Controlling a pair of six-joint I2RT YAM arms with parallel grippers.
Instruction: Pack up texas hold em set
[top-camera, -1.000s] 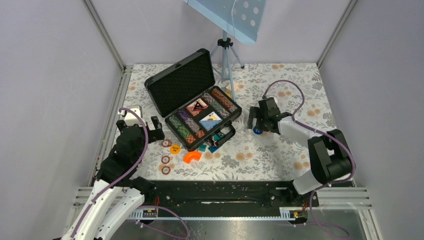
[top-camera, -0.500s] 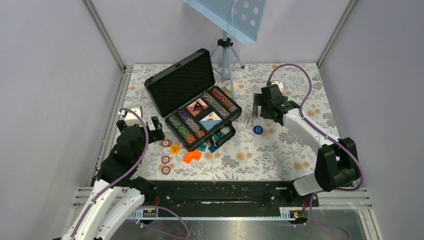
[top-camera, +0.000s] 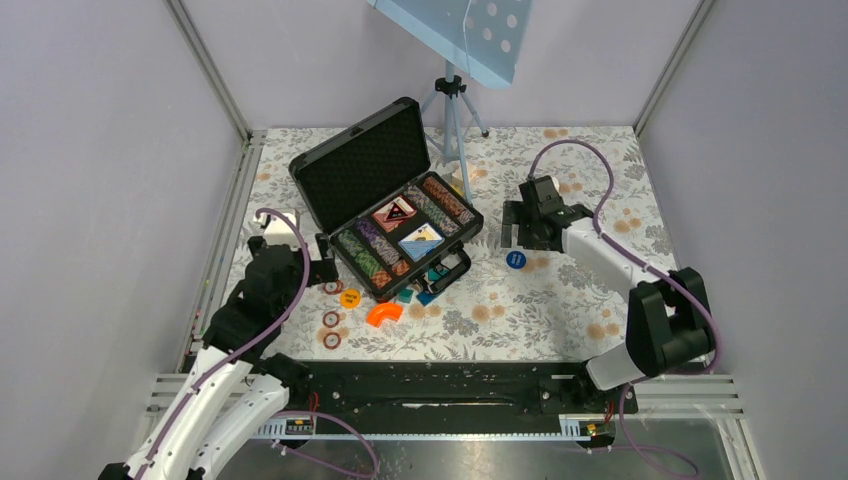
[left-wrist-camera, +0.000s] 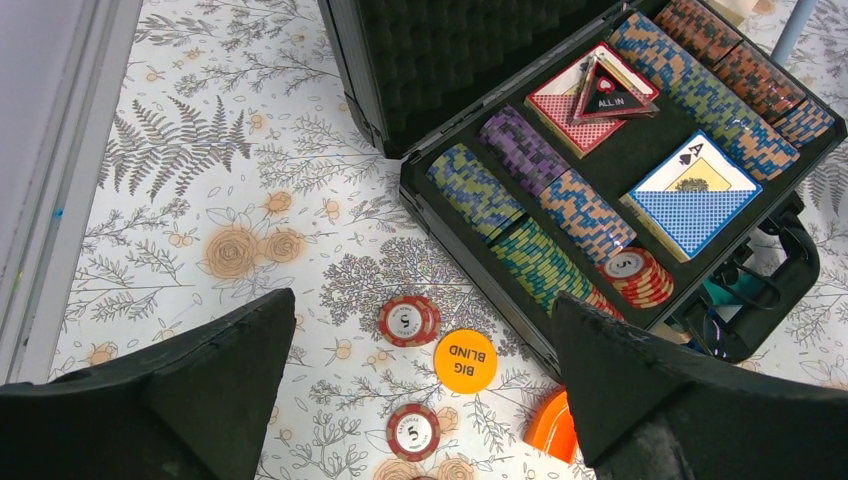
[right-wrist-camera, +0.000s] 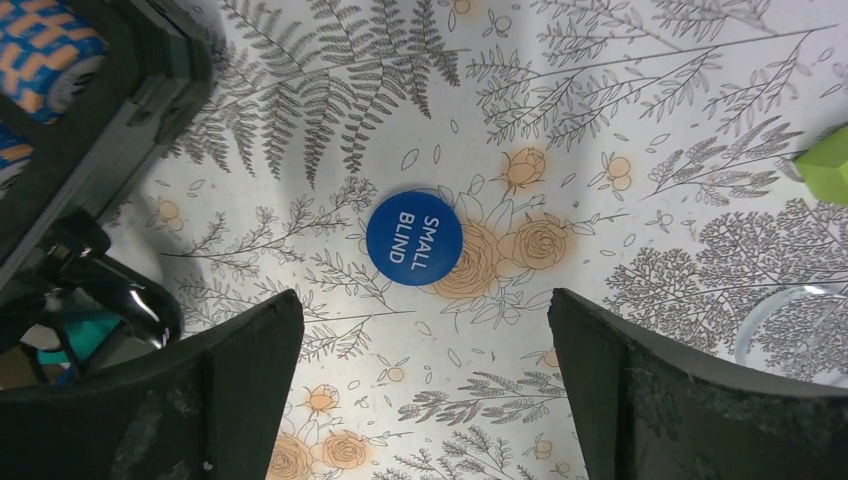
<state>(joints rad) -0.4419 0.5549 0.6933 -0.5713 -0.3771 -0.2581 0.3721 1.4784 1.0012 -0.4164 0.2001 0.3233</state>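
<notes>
Three plain grey walls (top-camera: 100, 150) enclosed a worktop (top-camera: 560, 300) covered in a cloth printed with ferns and orange flowers. A tripod (top-camera: 452, 110) stood at its far edge. The black briefcase (top-camera: 365, 170) lay open left of the worktop's centre, its foam-lined lid tilted back toward the far left corner. Striped chip rows (left-wrist-camera: 700, 95) filled its tray around a red deck (left-wrist-camera: 555, 100) and a blue deck (left-wrist-camera: 693, 195) showing an ace of spades. A triangular marker (left-wrist-camera: 608, 92) reading "ALL IN" rested on the red deck.

The left gripper (left-wrist-camera: 420, 330), fingers spread wide and holding nothing, hung near the left edge just beside the case's near corner. Loose red chips (left-wrist-camera: 408, 320) marked "5" and an orange disc (left-wrist-camera: 465, 360) reading "BIG BLIND" lay on the cloth below it. The right gripper (right-wrist-camera: 422, 310), likewise spread and empty, hovered right of the case. A blue disc (right-wrist-camera: 414, 237) lettered "SMALL BLIND" lay on the cloth in line with the gap between its fingers.
</notes>
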